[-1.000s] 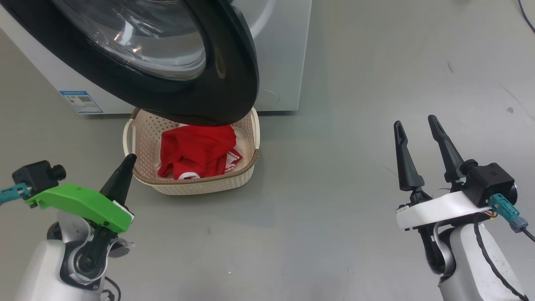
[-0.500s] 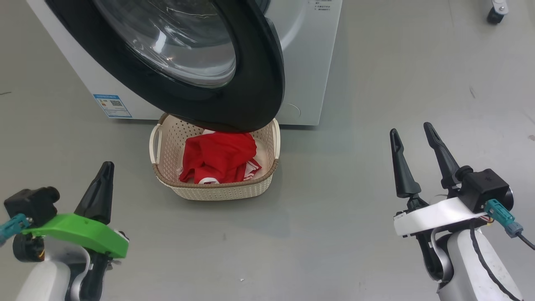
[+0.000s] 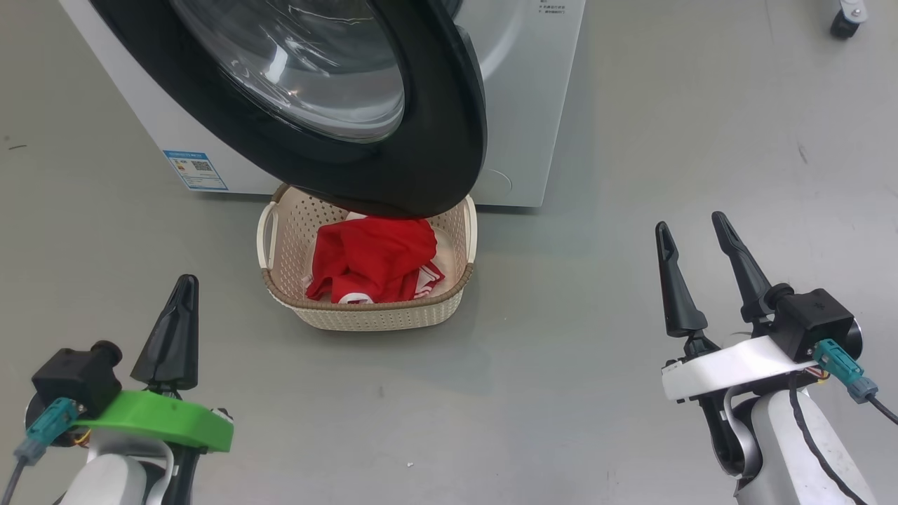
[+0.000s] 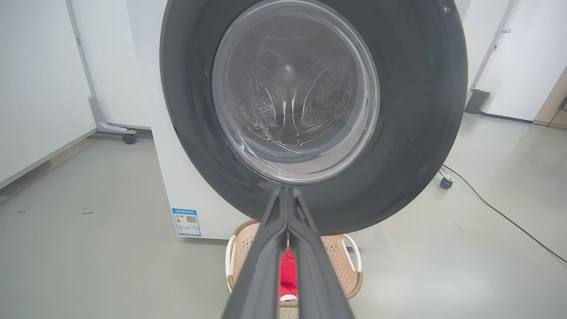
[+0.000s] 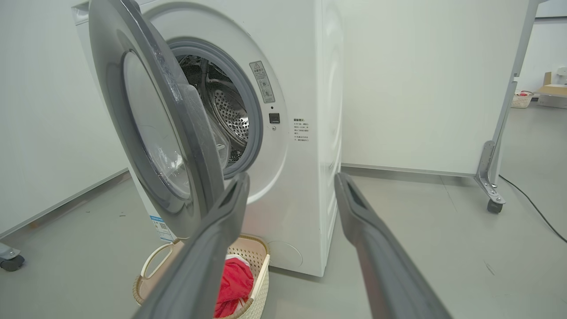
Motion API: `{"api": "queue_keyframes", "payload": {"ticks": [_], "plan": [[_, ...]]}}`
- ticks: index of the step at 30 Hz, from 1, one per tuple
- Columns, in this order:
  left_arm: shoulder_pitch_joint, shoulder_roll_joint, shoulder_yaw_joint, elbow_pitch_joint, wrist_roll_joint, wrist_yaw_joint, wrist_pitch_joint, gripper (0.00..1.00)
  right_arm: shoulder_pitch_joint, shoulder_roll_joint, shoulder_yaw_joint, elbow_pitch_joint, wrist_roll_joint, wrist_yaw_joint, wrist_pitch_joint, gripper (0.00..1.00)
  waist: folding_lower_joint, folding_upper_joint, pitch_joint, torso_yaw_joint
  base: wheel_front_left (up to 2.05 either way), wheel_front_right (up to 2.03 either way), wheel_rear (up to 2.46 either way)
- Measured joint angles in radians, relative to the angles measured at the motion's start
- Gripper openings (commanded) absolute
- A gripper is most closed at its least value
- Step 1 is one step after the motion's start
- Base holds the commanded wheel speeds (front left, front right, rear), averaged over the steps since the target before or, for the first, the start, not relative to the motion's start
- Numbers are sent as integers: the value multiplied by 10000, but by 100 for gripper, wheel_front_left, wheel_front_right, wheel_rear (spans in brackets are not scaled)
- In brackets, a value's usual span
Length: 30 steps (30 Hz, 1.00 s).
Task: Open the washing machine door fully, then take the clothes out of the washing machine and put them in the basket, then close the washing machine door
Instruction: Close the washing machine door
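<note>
Head view: two grippers sit nearest, low in the frame. The left gripper point(image 3: 184, 291) has its two fingers pressed together into one dark wedge with nothing between them, and the left wrist view shows them meeting at the tips. The right gripper point(image 3: 690, 221) has its two fingers spread apart and empty above the bare grey floor point(image 3: 561, 365). Both are well apart from everything else. Beyond them, one basket point(image 3: 379, 319) with two white handles stands on the floor just in front of the one washer point(image 3: 533, 84). The clothes point(image 3: 372, 256) lie inside it as one red heap with white trim; I cannot tell how many garments there are. Over the basket's far edge hangs the lower rim of the one door point(image 3: 442, 140), swung partway out from the washer. In the right wrist view the drum opening shows behind the door, with one grey ring around it. One blue sticker point(image 3: 196, 170) sits low on the washer's front.
</note>
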<state>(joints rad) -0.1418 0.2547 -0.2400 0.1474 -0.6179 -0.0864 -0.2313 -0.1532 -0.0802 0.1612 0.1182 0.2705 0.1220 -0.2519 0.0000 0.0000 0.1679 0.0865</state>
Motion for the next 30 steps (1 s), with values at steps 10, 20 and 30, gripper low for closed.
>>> {"api": "queue_keyframes", "payload": {"ticks": [10,20,30], "plan": [[298,-324,416,31,491,422,-178,100,0,4,-13,12,2,0,0,100,0,0,9,39,0,0,0],[424,-504,416,25,1009,520,-178,100,2,10,-69,58,2,0,0,100,0,0,-22,103,0,0,0],[440,-763,765,-393,1463,520,-207,100,2,6,-61,65,2,0,-2,100,0,0,-14,183,0,0,0]]}}
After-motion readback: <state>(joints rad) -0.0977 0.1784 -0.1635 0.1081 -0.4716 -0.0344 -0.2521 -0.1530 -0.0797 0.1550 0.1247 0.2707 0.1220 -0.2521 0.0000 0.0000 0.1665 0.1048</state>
